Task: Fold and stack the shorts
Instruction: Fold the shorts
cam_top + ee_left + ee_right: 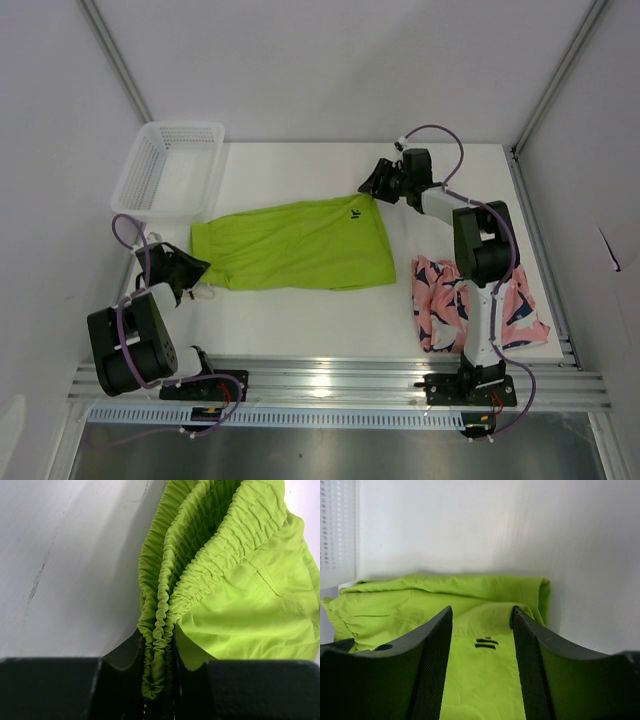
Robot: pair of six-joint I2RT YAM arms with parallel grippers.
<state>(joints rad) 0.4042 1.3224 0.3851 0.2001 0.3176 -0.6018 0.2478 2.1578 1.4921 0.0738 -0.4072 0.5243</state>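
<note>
Folding lime green shorts (295, 245) at table (320, 320) centre: left jaws pinch the waistband (160, 630), right jaws spread, straddling the logo (486, 643). We'd close right first, then lift evenly. Pink shorts (435, 300) lie near right edge.

The lime green shorts (295, 245) lie flat across the middle of the table (300, 170), folded into a roughly rectangular shape with smooth fabric and few wrinkles. Their gathered elastic waistband (200, 545) forms the left end, its layers bunched together and pinched between the jaws of the left gripper (158, 652). A small dark logo (485, 643) sits near the far right corner, between the spread jaws of the right gripper (481, 617). The pink shorts (437, 292), printed in navy and white, lie rumpled and unfolded at the near right of the table, near the green pair's right end but not touching it, partly hidden in the top view
</note>
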